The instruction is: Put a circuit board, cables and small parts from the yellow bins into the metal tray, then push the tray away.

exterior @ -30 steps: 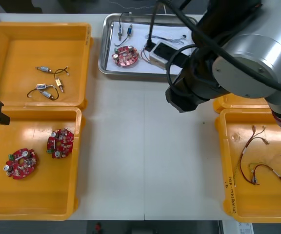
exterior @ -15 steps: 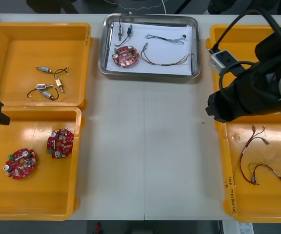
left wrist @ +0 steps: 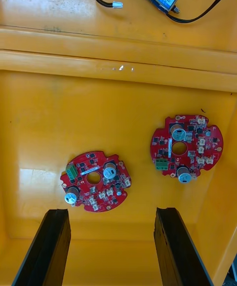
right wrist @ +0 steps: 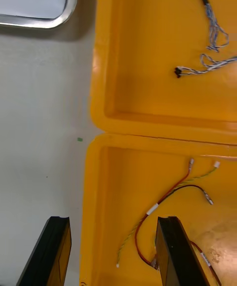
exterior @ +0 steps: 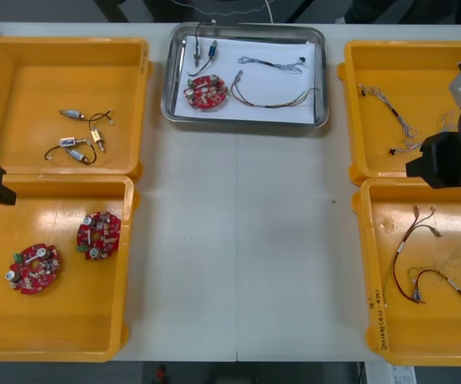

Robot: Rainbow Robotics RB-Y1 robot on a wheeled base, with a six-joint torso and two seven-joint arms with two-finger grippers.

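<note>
Since a second ago our right tool (right wrist: pixel 111 226) has swung back off the metal tray (exterior: pixel 245 120) to the right side of the counter (exterior: pixel 238 240). It hangs open and empty by the two right yellow bins (exterior: pixel 422 72). We see a red circuit board (exterior: pixel 206 91), two cables (exterior: pixel 272 100) and small metal parts (exterior: pixel 203 53) lying in the tray. Our left tool (left wrist: pixel 111 217) hangs open above two boards (left wrist: pixel 186 148) in the near left bin (exterior: pixel 62 320).

Tray (exterior: pixel 254 114) far centre, holding one board (exterior: pixel 206 91), cables (exterior: pixel 272 64). Left far bin (exterior: pixel 22 96): parts (exterior: pixel 78 146). Left near bin (exterior: pixel 62 312): two boards (exterior: pixel 98 234). Right bins (exterior: pixel 422 80): more cables (exterior: pixel 398 118).
</note>
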